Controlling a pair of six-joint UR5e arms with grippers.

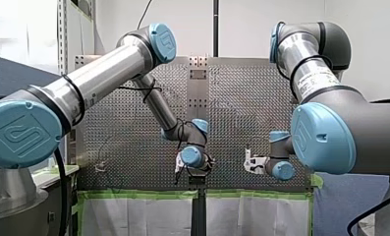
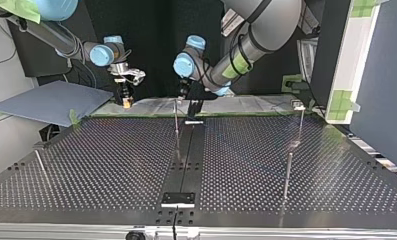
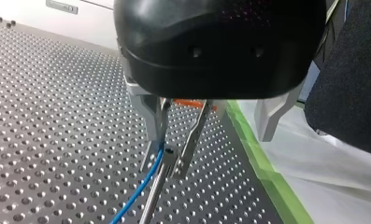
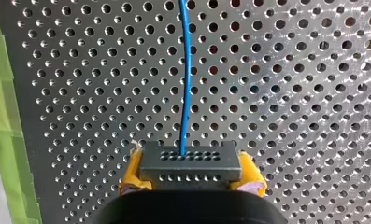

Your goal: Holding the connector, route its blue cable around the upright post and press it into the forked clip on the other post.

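In the right wrist view a dark grey connector (image 4: 190, 158) sits between yellow pads (image 4: 131, 173), my right gripper (image 4: 190, 171) shut on it. Its blue cable (image 4: 186, 70) runs straight ahead over the perforated plate. In the left wrist view my left gripper (image 3: 162, 168) stands open, its metal fingers (image 3: 153, 130) on either side of a thin post's top (image 3: 169, 154). The blue cable (image 3: 143, 184) passes between the fingers beside that post. In the top view my right gripper (image 2: 126, 100) hangs at the far left and my left gripper (image 2: 191, 102) is at the post (image 2: 176, 122).
More thin posts stand on the perforated table (image 2: 111, 165): one at the top view's right (image 2: 301, 122), one nearer (image 2: 287, 175), one at the left (image 2: 40, 165). A black strip (image 2: 186, 150) runs down the middle to a small fixture (image 2: 178, 199). Green tape (image 3: 262, 163) edges the plate.
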